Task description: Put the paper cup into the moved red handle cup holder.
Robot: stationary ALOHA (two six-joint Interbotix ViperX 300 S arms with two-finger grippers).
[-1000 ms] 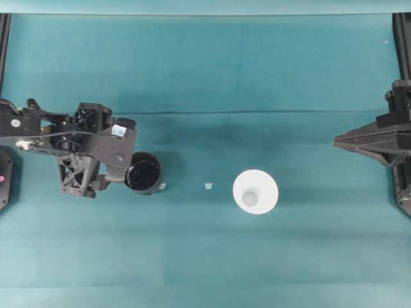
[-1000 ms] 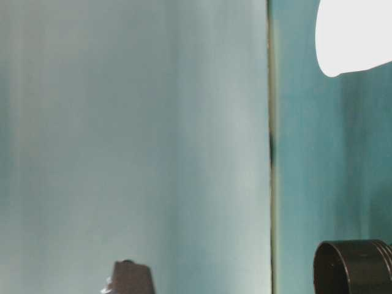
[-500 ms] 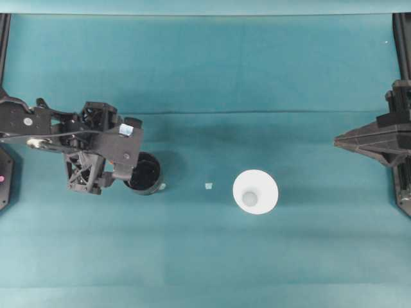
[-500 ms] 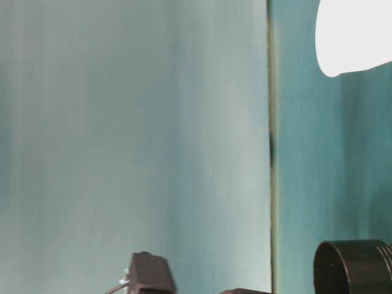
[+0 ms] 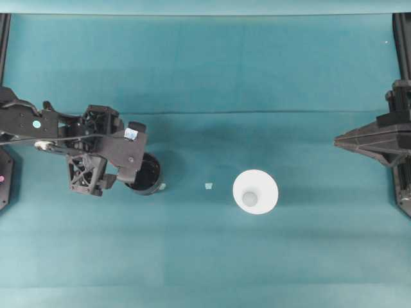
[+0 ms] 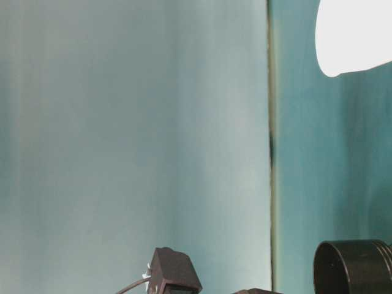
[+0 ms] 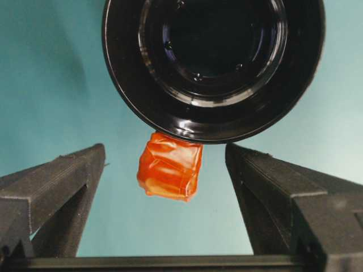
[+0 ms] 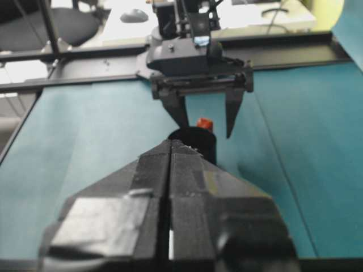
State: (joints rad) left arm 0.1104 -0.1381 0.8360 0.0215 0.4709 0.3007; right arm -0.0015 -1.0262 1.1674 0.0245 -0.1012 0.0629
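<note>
Since 1 second ago the left gripper (image 5: 131, 174) has slid in over the red handle cup holder (image 5: 148, 174), now covering more of its rim, while the paper cup (image 5: 255, 191) has not moved. In the left wrist view the 2 fingers (image 7: 54, 195) stand wide apart on either side of the orange-red handle tab (image 7: 170, 166), touching nothing. The holder stands upright on the teal table (image 5: 205, 256), well left of the upright cup. The right gripper (image 5: 340, 141) hangs at the table's right edge, its fingers pressed together and empty.
</note>
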